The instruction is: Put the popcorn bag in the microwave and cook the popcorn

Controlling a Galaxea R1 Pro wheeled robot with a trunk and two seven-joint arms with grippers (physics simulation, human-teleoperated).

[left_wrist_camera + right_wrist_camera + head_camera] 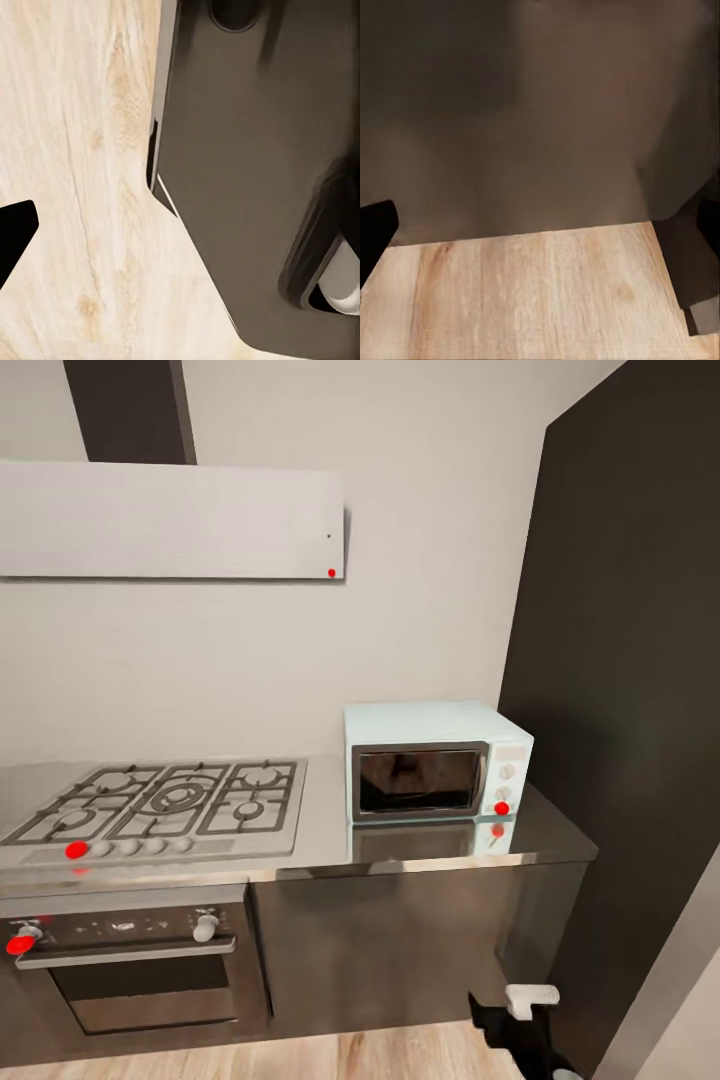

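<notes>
The pale blue microwave [437,760] stands on the grey countertop [320,845] at its right end, with its dark glass door shut. The popcorn bag and the popcorn are out of view. My right gripper [540,240] hangs low over the wooden floor [532,300], facing a dark cabinet front, open with nothing between its fingers. My left gripper [180,232] also points down at the floor, beside the robot's dark base [255,187]; one black fingertip [15,232] shows at the picture's edge. Part of my right arm [525,1020] shows low in the head view.
A steel gas hob [165,805] lies left of the microwave, over a built-in oven [130,960]. The white hood [170,520] hangs above. A tall dark cabinet [630,690] closes off the right side. Wooden floor [380,1055] runs along the cabinets.
</notes>
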